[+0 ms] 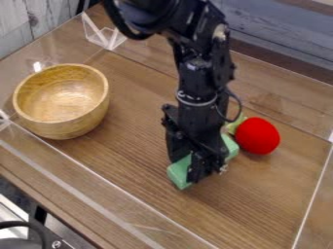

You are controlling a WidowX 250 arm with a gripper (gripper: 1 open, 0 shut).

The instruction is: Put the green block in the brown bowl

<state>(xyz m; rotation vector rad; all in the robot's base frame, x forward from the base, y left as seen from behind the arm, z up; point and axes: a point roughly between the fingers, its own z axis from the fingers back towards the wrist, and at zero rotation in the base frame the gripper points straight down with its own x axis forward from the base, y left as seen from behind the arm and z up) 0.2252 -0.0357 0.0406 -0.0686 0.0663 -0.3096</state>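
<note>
The picture is small and a bit soft, so fine edges look fuzzy. The light is even and mild, like daylight in a room, not bright and not dark. The wooden bench [104,165] shows pale shiny streaks, mostly along the clear plastic walls [78,209] at its edges, where the light bounces off. The brown bowl [60,99] glows brightest inside and has a soft, short shadow under its near side. The black arm [196,68] is so dark that its parts melt together and are hard to tell apart. A dim shadow sits under the hand [196,170]. The red toy [258,136] shows no bright spot.
</note>
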